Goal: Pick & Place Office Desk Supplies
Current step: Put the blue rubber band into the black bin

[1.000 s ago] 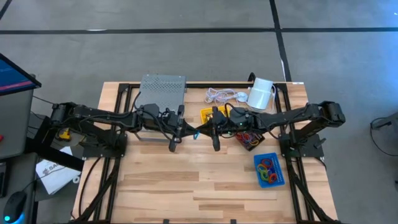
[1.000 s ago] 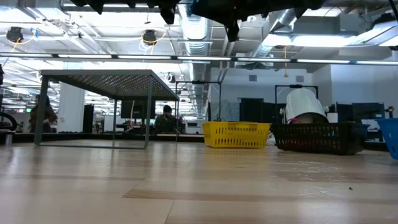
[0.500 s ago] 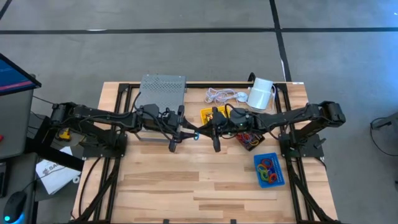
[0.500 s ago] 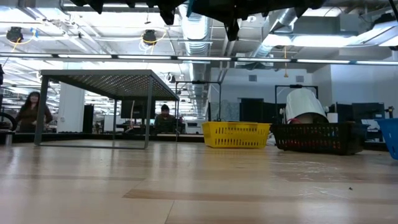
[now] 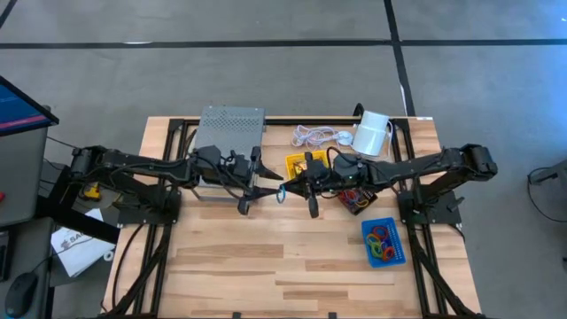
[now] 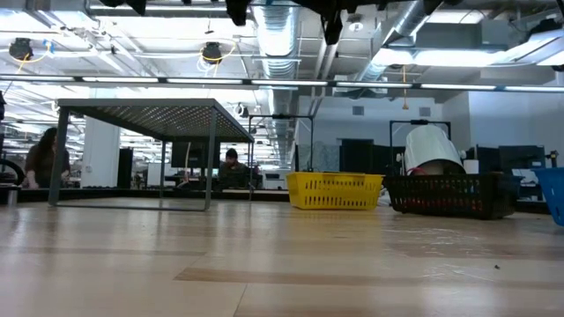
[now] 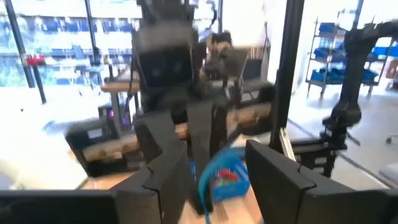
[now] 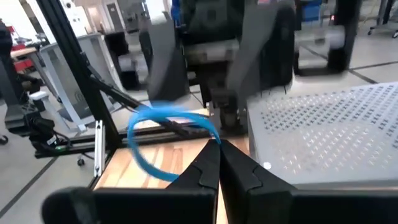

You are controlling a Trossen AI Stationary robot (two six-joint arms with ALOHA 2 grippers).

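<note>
Above the middle of the table, my right gripper (image 5: 285,186) is shut on a thin blue rubber band (image 8: 163,144). My left gripper (image 7: 217,186) faces it tip to tip and is open. Its fingers stand on either side of the band (image 7: 210,182) and touch nothing. A yellow tray (image 5: 297,164), a black mesh tray (image 5: 354,200) holding coloured bands, and a blue tray (image 5: 384,241) holding bands all rest on the table at the right. In the low view only the grippers' undersides show at the top edge. My right gripper pinches one spot on the blue band's loop (image 8: 210,134) between its two fingertips. The fingers come level from the table's right side. The rest of the loop stands out past the fingertips, well clear of the table.
A grey perforated shelf (image 5: 230,133) stands on legs at the far left. A coiled white cord (image 5: 314,136) and a white cylinder (image 5: 372,133) lie at the far edge. Bare wood (image 5: 266,257) stretches across the near half. People show in the room beyond.
My left gripper has opened and let go of the blue band, which stays in my shut right gripper. Both grippers have risen a little, and the right arm has drawn slightly toward the table's right edge.
</note>
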